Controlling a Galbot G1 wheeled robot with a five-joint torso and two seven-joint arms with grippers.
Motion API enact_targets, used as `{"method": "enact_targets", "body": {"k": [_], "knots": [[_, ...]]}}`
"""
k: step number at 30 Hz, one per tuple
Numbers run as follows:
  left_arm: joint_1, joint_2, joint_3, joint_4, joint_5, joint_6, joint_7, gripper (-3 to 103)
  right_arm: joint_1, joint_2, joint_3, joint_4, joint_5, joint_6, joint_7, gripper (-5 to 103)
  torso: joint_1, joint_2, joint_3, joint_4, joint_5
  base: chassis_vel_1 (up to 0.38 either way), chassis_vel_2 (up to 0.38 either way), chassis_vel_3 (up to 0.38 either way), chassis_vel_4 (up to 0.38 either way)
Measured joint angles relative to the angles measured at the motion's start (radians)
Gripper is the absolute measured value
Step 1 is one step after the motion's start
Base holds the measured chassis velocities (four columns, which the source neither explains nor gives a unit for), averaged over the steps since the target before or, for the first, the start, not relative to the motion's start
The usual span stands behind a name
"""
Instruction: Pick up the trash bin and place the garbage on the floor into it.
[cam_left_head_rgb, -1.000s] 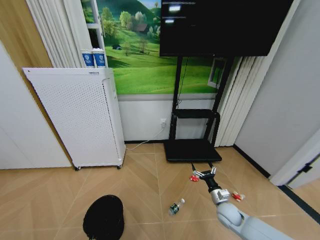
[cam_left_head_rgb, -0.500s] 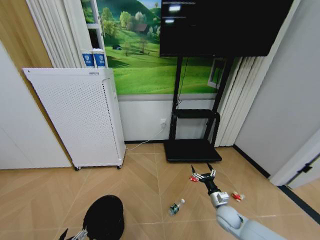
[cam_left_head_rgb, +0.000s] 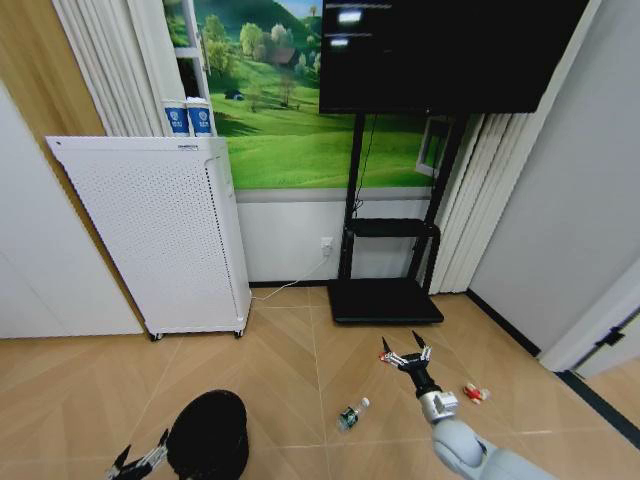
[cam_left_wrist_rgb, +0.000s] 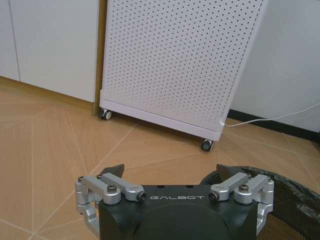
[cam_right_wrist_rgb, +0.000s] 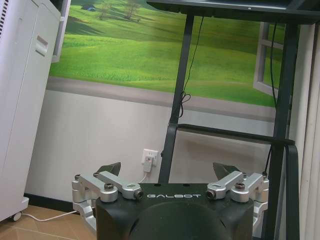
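Head view: left hand (cam_left_head_rgb: 140, 461), released, has neared the trash bin (cam_left_head_rgb: 208, 435); right hand (cam_left_head_rgb: 405, 350) spread.

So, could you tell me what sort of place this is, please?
Probably a mocked-up living room: a dark screen on a black stand, a meadow mural on the wall, herringbone wood floor.

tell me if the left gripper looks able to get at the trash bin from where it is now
Probably yes. The left gripper is open, low near the floor just beside the trash bin, with nothing between them. In the left wrist view the bin's rim sits right by one fingertip, so a short sideways move should put the jaws over it.
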Motion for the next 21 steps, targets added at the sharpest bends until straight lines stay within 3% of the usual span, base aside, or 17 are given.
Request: {"method": "enact_targets", "body": {"k": [14, 21], "knots": [[-0.149, 0.021, 0.077, 0.112, -0.02, 0.01, 0.015, 100, -0.015, -0.002, 0.004, 0.022, 0.0, -0.001, 0.022, 100, 0.0, 0.001, 0.001, -0.0001, -0.0001, 0.0, 0.0, 0.0, 0.0], [-0.156, 0.01, 0.131, 0.084, -0.055, 0.023, 0.01, 100, -0.013, 0.004, -0.002, 0.015, -0.005, -0.004, 0.028, 100, 0.0, 0.001, 0.001, -0.0002, 0.0002, 0.0, 0.0, 0.0, 0.0]]}}
